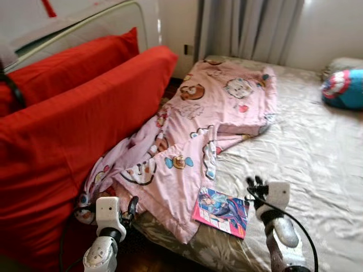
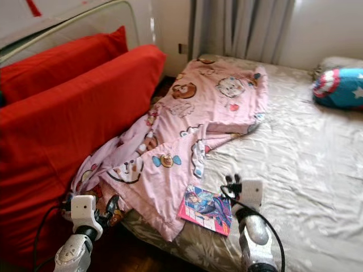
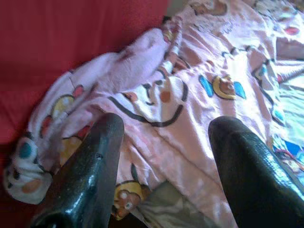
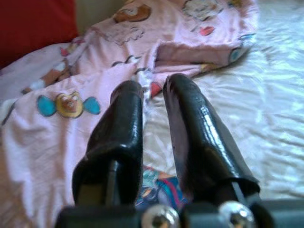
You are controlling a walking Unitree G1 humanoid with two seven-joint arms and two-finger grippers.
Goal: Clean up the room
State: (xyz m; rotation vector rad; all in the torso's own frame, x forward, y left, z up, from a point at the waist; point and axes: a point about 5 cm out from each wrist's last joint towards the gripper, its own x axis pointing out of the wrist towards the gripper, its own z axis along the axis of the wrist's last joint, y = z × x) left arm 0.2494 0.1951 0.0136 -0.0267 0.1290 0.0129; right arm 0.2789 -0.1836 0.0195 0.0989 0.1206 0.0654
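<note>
A pink cartoon-print blanket (image 1: 198, 124) lies crumpled across the left side of the bed and spills over its near edge. A colourful comic book (image 1: 221, 211) rests flat on the sheet near the front edge, partly on the blanket's corner. My left gripper (image 1: 131, 205) hovers open at the blanket's hanging lower-left edge; its fingers (image 3: 90, 175) stand wide apart over the pink fabric (image 3: 190, 109), holding nothing. My right gripper (image 1: 255, 184) is just right of the comic book. Its fingers (image 4: 194, 128) are slightly apart and point toward the blanket (image 4: 71, 137), with the book (image 4: 156, 183) under them.
A red sofa (image 1: 68, 130) with big cushions stands tight against the bed's left side. The beige satin sheet (image 1: 317, 170) covers the bed. A blue star-shield pillow (image 1: 343, 88) lies at the far right. Grey curtains (image 1: 249, 28) hang behind the bed.
</note>
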